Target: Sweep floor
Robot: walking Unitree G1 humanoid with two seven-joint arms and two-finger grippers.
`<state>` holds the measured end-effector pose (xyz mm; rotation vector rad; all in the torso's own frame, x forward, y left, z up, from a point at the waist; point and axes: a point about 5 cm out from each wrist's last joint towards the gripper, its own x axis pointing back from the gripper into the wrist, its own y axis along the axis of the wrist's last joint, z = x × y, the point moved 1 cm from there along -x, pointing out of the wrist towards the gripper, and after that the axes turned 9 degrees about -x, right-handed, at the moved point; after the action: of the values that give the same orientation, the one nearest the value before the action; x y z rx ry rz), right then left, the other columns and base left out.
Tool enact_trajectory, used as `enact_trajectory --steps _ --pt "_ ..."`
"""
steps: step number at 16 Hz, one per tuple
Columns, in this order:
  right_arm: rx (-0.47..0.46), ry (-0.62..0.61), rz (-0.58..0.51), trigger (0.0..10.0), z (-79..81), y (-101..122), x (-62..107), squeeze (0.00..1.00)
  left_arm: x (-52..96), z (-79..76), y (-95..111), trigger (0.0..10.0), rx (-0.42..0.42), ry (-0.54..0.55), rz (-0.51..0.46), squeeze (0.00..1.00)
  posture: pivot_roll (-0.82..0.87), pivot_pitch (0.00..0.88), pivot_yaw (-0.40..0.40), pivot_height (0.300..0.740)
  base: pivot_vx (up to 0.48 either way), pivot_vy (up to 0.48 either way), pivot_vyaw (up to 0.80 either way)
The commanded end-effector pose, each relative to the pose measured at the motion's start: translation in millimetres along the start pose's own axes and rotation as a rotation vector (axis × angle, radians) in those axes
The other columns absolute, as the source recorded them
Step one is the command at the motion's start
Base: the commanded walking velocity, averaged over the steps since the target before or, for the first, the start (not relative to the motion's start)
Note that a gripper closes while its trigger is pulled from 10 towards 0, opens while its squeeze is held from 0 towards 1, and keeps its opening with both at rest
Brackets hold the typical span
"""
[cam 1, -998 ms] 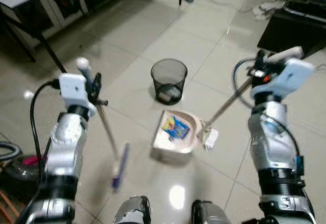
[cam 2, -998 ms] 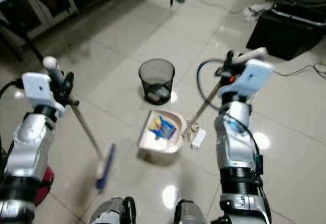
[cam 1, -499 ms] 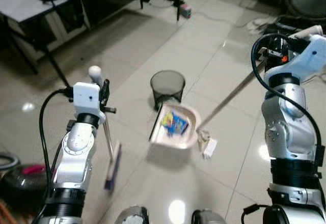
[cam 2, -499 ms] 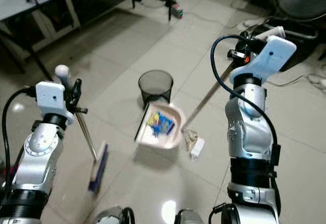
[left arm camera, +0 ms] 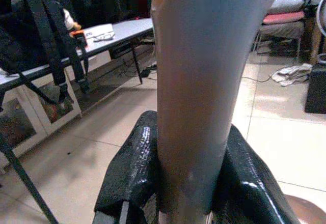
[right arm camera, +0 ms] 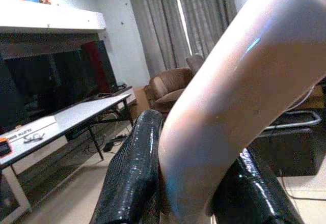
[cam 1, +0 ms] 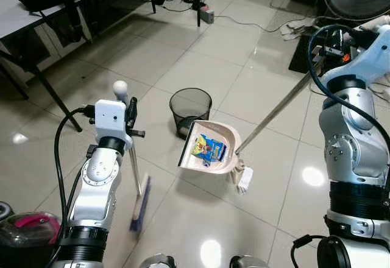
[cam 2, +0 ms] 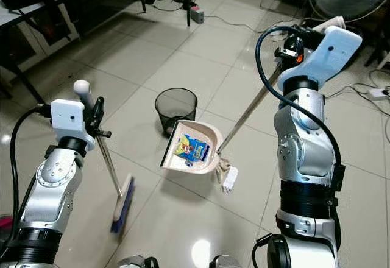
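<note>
The dustpan (cam 1: 210, 152) hangs tilted above the tiled floor (cam 1: 256, 85), just beside the black mesh wastebasket (cam 1: 190, 111), with blue and yellow wrappers (cam 1: 209, 148) in it; the right gripper (cam 2: 291, 47) is clenched on its long handle (cam 1: 277, 111); the left gripper (cam 1: 129, 112) grips the broom (cam 1: 135, 186) upright, its brush head just above the floor; a white scrap (cam 1: 242, 179) lies under the pan.
</note>
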<state>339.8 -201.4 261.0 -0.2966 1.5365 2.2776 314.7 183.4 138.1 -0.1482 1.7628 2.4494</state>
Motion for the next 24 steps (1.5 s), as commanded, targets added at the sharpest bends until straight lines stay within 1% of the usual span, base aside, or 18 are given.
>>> enact_trajectory --steps 1,3,4,7,10,24 --pt "-0.029 0.039 -0.082 10.0 10.3 23 -5.3 0.0 -0.9 5.1 10 10.0 -0.011 0.027 -0.039 0.0 -0.1 0.032 0.056 0.74 0.412 0.0 0.0" --pt "-0.079 0.006 -0.123 10.0 7.2 31 -6.1 0.0 -1.0 5.2 11 10.0 -0.008 0.029 -0.04 0.0 -0.11 0.031 0.059 0.74 0.416 0.0 0.0" --pt "-0.086 0.0 -0.129 10.0 6.4 32 -6.2 0.0 -1.1 5.2 11 10.0 -0.007 0.029 -0.039 0.0 -0.11 0.031 0.059 0.74 0.416 0.0 0.0" --pt "-0.076 0.0 -0.14 10.0 4.8 36 -7.1 0.0 -2.0 4.9 12 10.0 0.001 0.026 -0.042 0.0 -0.11 0.029 0.064 0.74 0.43 0.0 0.0" --pt "-0.065 0.011 -0.134 10.0 6.3 36 -7.1 0.0 -2.3 4.8 11 10.0 0.006 0.024 -0.041 0.0 -0.11 0.03 0.064 0.74 0.451 0.0 0.0" --pt "-0.086 -0.006 -0.138 10.0 1.3 38 -9.3 0.0 -1.0 4.2 8 10.0 0.023 0.039 -0.033 0.0 -0.11 0.027 0.05 0.74 0.459 0.0 0.0"
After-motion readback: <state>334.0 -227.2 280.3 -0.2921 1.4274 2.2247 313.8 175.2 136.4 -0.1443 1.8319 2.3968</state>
